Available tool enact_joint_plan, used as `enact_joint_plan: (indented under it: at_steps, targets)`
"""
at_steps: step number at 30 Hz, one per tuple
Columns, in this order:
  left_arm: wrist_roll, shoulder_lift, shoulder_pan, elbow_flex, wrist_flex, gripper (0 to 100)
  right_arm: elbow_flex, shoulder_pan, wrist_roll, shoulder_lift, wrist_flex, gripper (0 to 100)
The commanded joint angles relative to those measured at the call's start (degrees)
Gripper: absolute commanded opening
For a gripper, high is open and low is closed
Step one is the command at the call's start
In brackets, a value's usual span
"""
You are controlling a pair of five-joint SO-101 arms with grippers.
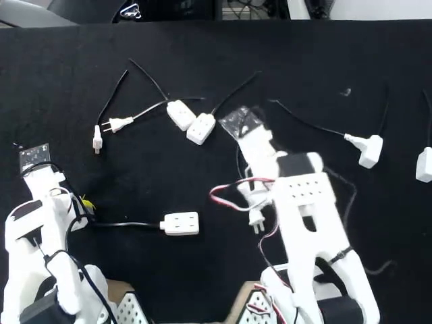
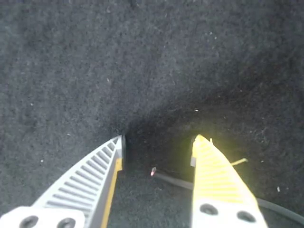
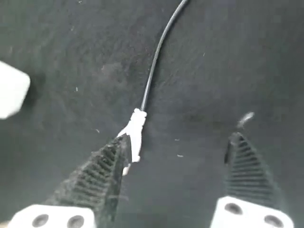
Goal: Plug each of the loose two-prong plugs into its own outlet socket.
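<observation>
My left gripper (image 2: 159, 139) hangs partly open just above the black tabletop (image 2: 142, 57) and holds nothing. A black cord (image 2: 173, 181) crosses the cloth between its fingers. In the high view a black cord runs from beside the left arm (image 1: 40, 223) to the front outlet socket (image 1: 181, 223), which lies between the two arms.

My right gripper (image 3: 180, 137) is spread wider and also grips nothing. A small white cord end (image 3: 135, 130) sits at the tip of one dark finger (image 3: 102, 173), with its thin cord running away across the tabletop. I cannot tell whether finger and cord end touch, nor whether it has prongs.

Farther back, the rear outlet socket (image 1: 180, 115) and its neighbour socket (image 1: 200, 128) lie touching. To their left are two loose plugs, the corded two-prong plug (image 1: 121, 124) and the small white plug (image 1: 97, 140) near it. A third plug (image 1: 256, 219) lies beside the right arm (image 1: 304, 202). Well to the right is a white fitting (image 1: 369, 150) on its cord; I cannot tell whether it is a plug or a socket.
</observation>
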Motion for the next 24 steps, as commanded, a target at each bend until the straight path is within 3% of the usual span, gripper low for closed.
enact_joint_plan:
  at_steps: [1, 3, 5, 15, 20, 24]
  targets:
    - [0.79, 0.0, -1.54, 0.04, -2.46, 23, -2.24, 2.99, 31.21, -1.8, -2.81, 23.4]
    - [0.79, 0.0, -1.54, 0.04, -2.46, 23, 1.8, 3.6, 43.78, -1.8, -5.8, 20.8]
    - [0.79, 0.0, -1.54, 0.04, -2.46, 23, 5.85, 3.25, 49.32, -1.8, -8.44, 20.5]
    - [0.79, 0.0, -1.54, 0.04, -2.46, 23, 23.6, 1.49, 50.11, -2.07, -26.9, 20.4]
    - [0.79, 0.0, -1.54, 0.04, -2.46, 23, 25.01, -1.32, 49.23, -2.24, -25.49, 20.4]
    - [0.79, 0.0, -1.54, 0.04, -2.46, 23, 22.73, -5.01, 42.99, -3.82, -18.9, 20.5]
